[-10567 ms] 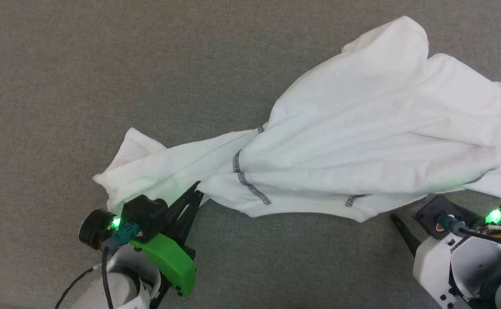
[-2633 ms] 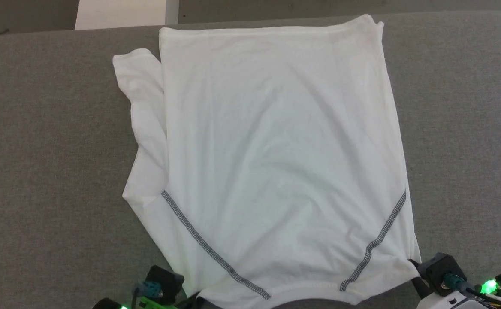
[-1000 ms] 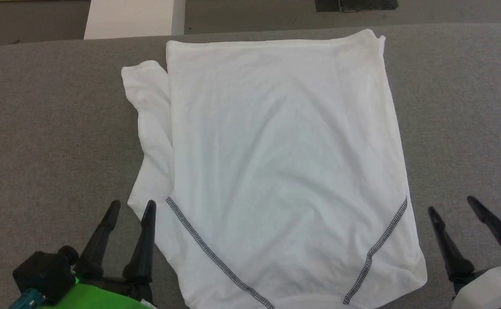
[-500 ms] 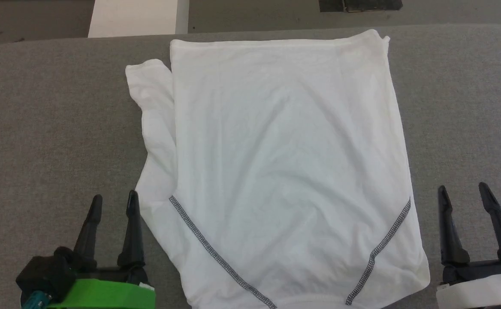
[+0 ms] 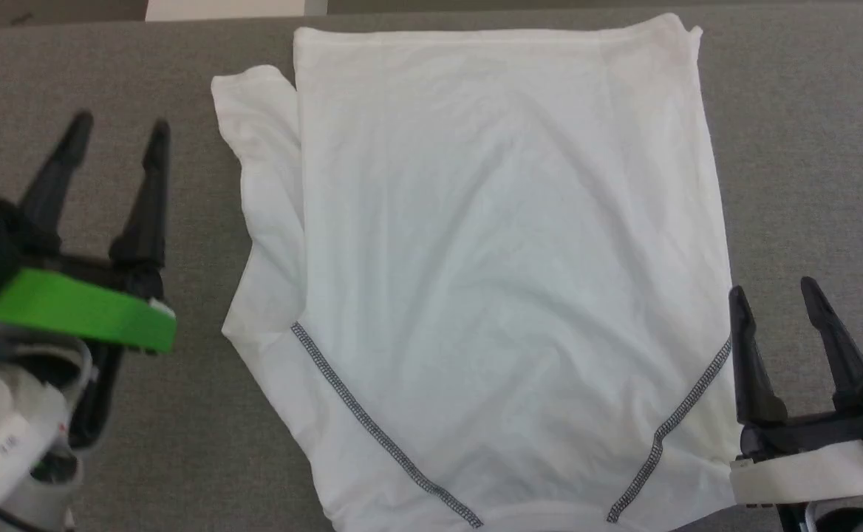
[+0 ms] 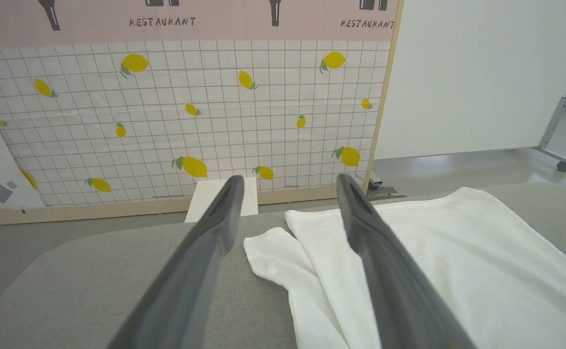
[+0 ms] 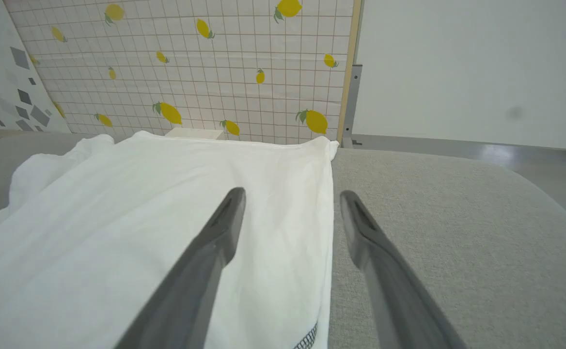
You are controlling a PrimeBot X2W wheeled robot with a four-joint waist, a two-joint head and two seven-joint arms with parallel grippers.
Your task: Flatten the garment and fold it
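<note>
Head view: shirt lies flat mid-frame; sleeve bunched upper left. My left claw, left edge, and right claw, lower right, gape wide, empty. Left wrist view: sleeve just ahead, centre frame. Right wrist view: shirt edge runs between my fingers. Risk: pinching one layer skews the fold.

A grey cloth-covered table is carrying a white shirt, lying spread flat across its middle, one sleeve lying bunched along its left edge.
</note>
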